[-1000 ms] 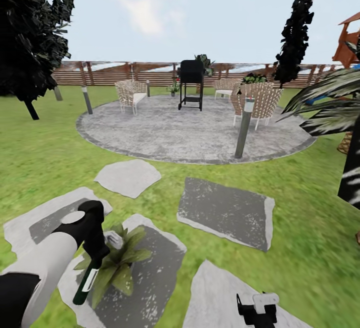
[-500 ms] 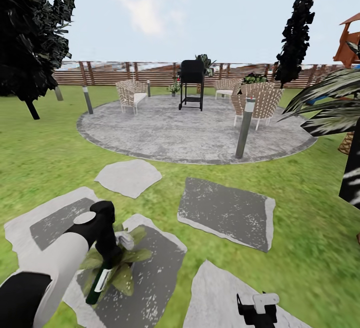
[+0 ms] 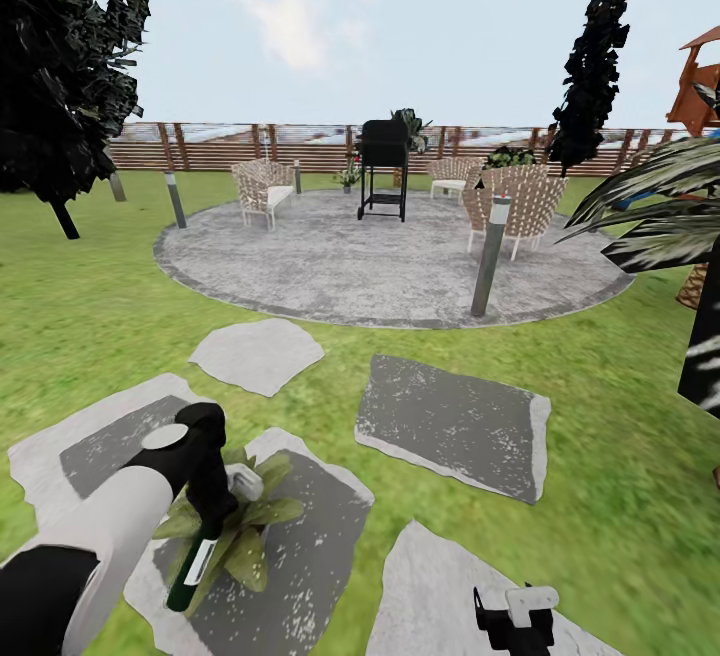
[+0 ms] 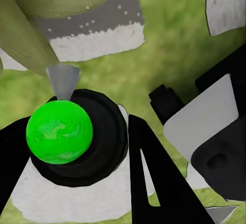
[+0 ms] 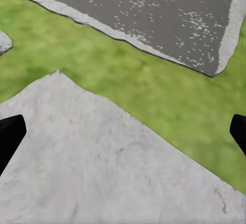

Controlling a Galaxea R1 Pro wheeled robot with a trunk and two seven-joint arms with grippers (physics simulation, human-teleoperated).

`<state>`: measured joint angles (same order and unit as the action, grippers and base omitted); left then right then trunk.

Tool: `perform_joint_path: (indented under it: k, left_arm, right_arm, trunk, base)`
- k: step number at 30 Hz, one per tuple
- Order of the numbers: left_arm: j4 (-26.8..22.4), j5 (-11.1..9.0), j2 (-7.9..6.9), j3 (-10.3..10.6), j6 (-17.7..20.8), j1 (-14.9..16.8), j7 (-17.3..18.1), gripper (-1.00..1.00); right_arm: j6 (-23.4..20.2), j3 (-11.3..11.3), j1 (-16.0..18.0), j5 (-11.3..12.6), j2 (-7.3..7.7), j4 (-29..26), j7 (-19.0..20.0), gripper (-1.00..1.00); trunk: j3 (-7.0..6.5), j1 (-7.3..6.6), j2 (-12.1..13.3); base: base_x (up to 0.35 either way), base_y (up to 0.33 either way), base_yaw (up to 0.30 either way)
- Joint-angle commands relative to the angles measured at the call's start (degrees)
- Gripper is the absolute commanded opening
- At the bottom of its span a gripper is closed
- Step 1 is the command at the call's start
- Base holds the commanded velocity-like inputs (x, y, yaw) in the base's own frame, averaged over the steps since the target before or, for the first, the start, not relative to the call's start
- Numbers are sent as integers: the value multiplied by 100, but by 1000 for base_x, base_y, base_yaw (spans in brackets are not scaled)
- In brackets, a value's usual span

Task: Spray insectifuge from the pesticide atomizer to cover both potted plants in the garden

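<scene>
Head view: the left gripper [image 3: 205,526] had drawn slightly back over the potted plant [image 3: 235,526]. Its jaws gripped the atomizer [image 3: 193,566], tilted nozzle-up. The right gripper [image 3: 515,616] hung low, jaws apart.

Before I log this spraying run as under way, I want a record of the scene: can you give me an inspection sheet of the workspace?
Surface: green lawn with grey stepping slabs and a round paved patio.
Job's things: one potted plant sits on a slab; the atomizer, a dark green bottle with a white label, is held right over it. A second small plant is not identified.
Clutter: nothing seen near the plant.
Grippers: left claw is shut on the atomizer; right claw hangs low over a slab, fingers apart, holding nothing.
Cables: nothing seen.
Surroundings: grill, wicker chairs, bollard lights, wooden fence, trees.
</scene>
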<state>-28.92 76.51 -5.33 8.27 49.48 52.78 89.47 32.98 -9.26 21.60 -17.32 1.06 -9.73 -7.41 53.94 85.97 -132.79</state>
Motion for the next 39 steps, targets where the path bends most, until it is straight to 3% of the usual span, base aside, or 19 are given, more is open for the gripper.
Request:
perform_joint_path:
  k: [1,9,23,35,39]
  left_arm:
    - [-8,30,3,34,59,3,53,-100]
    - [-4,30,-37,36,53,1,53,-100]
    - [-9,30,-68,25,53,29,53,-100]
    - [12,32,-433,40,45,-23,53,-100]
    - [47,31,-449,46,49,-38,53,-100]
  right_arm:
    - [16,-24,3,-61,-1,6,-32,100]
    - [16,-24,3,-61,-1,6,-32,100]
    - [16,-25,7,-61,4,6,-32,100]
    - [16,-30,4,-61,8,6,-32,100]
    - [16,-24,6,-61,8,6,-32,100]
  trunk:
    - [6,-1,-2]
    - [6,-1,-2]
    - [6,-1,-2]
    - [6,-1,-2]
    - [6,-1,-2]
  base:
    - [0,0,0]
    - [-87,15,0]
    - [-101,173,0]
    - [0,1,0]
    - [0,0,0]
